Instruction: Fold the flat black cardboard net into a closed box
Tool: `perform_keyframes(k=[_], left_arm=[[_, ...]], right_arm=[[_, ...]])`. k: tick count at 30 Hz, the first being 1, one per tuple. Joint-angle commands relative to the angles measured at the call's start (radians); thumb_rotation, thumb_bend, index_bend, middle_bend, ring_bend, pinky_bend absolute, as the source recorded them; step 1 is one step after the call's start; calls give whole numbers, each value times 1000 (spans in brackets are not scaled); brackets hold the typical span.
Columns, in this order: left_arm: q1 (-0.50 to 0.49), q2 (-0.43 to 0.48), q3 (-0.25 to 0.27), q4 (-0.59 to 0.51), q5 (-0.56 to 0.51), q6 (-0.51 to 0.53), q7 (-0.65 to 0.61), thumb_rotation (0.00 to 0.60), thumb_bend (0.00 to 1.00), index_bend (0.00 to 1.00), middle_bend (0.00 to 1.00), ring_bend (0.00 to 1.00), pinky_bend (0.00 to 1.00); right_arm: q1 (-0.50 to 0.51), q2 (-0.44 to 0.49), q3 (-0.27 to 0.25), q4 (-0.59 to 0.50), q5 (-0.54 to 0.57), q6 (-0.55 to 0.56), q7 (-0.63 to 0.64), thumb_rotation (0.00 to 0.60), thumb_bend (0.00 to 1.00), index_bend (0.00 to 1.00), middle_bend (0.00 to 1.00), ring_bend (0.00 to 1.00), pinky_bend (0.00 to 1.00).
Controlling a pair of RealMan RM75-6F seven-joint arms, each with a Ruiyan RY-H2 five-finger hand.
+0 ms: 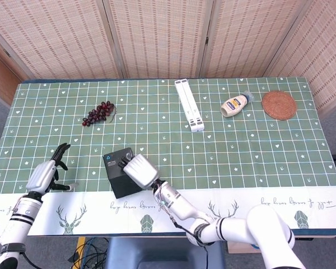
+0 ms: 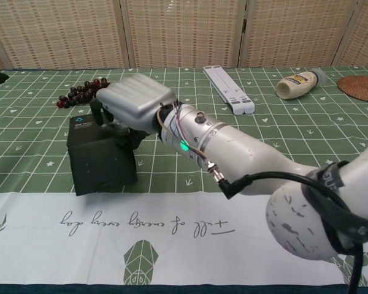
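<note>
The black cardboard box stands folded up near the table's front left, with a small blue mark on its top; the chest view has this box at left. My right hand lies over the box's top right edge, fingers curled down onto it and gripping it; from the chest this right hand covers the box's upper right corner. My left hand hovers open to the left of the box, a hand's width away and touching nothing. Only a dark fingertip of it shows at the chest view's left edge.
A bunch of dark grapes lies behind the box. A white folded stand sits at the table's centre back, a mayonnaise bottle and a woven coaster at the back right. A white cloth strip runs just before the box.
</note>
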Motion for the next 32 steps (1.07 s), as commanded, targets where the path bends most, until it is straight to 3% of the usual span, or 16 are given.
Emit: perform_keyframes(k=[1,3,5,12,14,21,27,32], left_arm=[[7,1,0,6,-9,21,44,600,117,0,0,310,560],[12,6,2,11,-21,35,92,600,117,0,0,210,502],[21,0,2,19,-39,72,161,600,117,0,0,171,475],[65,-21,15,32,-82,190,357,600,117,0,0,151,423],[79,-23,24,31,-81,221,405,600,117,4,0,149,411],[128,-27,42,6,-66,315,495,600,117,26,0,138,370],[178,-5,70,-55,-49,356,511,600,117,40,0,136,369],[233,-7,97,-99,-6,433,529,600,118,42,0,136,367]], right_arm=[[-86,142,-30,-176,-29,65,-20,600,403,266,320,666,1000],[-135,230,-54,-279,-29,93,-37,600,402,263,314,636,995],[-186,318,-83,-366,-41,130,-51,600,402,263,312,592,974],[-360,565,-178,-551,-97,263,7,600,402,264,312,458,734],[-408,620,-205,-566,-128,303,41,600,403,264,313,420,664],[-566,750,-279,-575,-177,412,166,600,409,263,313,389,608],[-703,803,-330,-532,-202,493,299,600,426,263,314,371,581],[-800,819,-342,-493,-194,544,396,600,443,264,322,370,569]])
